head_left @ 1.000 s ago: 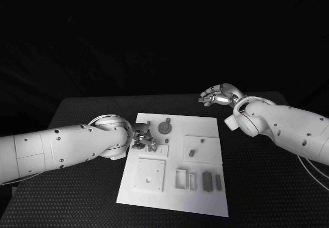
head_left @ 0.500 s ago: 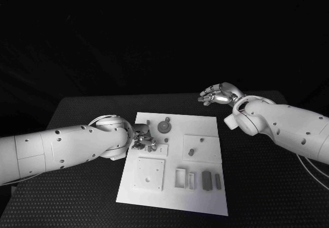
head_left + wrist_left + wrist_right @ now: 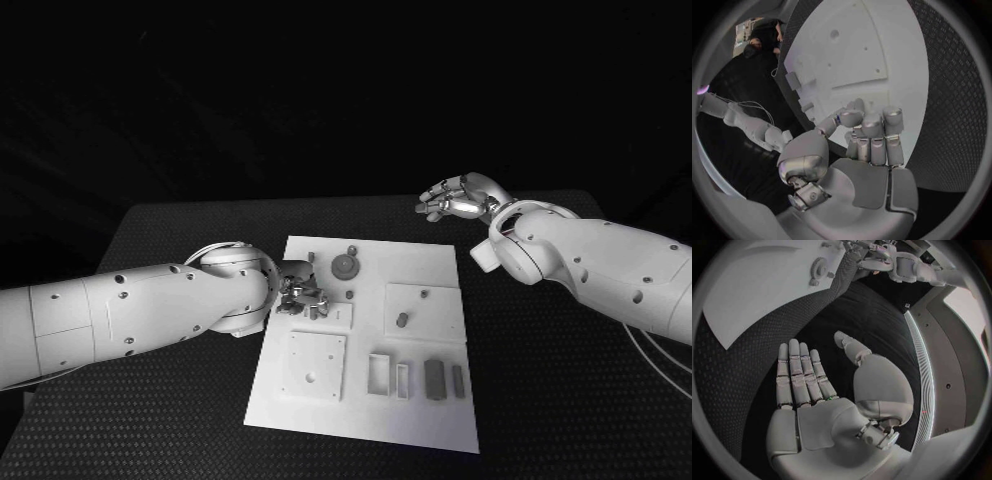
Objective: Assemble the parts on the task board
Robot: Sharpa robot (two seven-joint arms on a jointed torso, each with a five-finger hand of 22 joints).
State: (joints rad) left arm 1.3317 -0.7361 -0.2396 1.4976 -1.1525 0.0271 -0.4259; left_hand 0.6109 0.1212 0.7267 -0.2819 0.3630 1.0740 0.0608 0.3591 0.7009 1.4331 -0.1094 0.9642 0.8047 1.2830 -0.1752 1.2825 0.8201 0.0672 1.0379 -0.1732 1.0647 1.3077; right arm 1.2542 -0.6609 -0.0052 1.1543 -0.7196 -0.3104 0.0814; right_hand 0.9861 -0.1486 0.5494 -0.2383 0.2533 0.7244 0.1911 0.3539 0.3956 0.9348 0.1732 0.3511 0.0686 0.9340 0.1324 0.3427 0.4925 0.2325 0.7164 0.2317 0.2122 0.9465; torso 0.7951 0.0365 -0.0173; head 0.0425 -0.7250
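Note:
The white task board (image 3: 433, 275) lies in the middle of the black table. On it are a round grey toothed disc (image 3: 346, 267), a small peg (image 3: 351, 251), a small grey part (image 3: 404, 321) on a raised square plate, and grey blocks (image 3: 436, 380) near the front. My left hand (image 3: 300, 294) hovers low over the board's left side. Its fingers (image 3: 873, 135) are curled, with the thumb pressed against them. Whether anything is pinched there is hidden. My right hand (image 3: 459, 200) hangs above the table beyond the board's far right corner. Its fingers (image 3: 801, 375) are straight and apart, holding nothing.
A square plate with holes (image 3: 316, 367) sits at the board's front left, and an empty rectangular frame near the front middle. The right wrist view shows the board (image 3: 761, 285), the disc (image 3: 819, 269) and my left hand (image 3: 879, 260) far off. Bare black table (image 3: 548, 400) surrounds the board.

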